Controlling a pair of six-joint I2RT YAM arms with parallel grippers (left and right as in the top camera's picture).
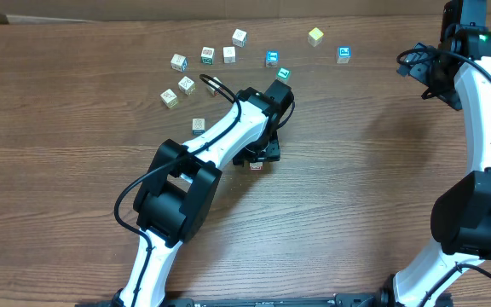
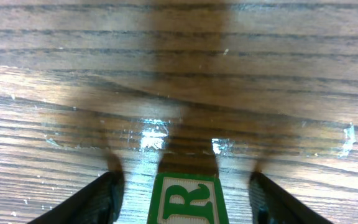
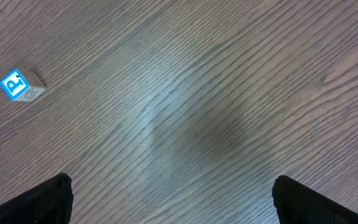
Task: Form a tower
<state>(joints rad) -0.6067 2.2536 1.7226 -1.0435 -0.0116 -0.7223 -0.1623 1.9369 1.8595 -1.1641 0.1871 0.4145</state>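
Observation:
The tower's top cube (image 2: 187, 200), wooden with a green R and green border, fills the bottom middle of the left wrist view. My left gripper (image 2: 185, 182) straddles it, open, and a gap of bare table shows on each side between the cube and the dark fingers (image 2: 98, 200). From overhead the left gripper (image 1: 260, 153) hides the tower (image 1: 256, 165) except for a sliver of one cube at mid-table. The right gripper (image 3: 173, 183) hangs open over bare wood at the far right (image 1: 423, 70), holding nothing.
Several loose alphabet cubes lie scattered across the back of the table, from a tan one (image 1: 169, 98) on the left to a blue one (image 1: 343, 54) on the right. One cube (image 1: 198, 125) lies beside the left arm. That blue cube (image 3: 18, 85) also shows in the right wrist view.

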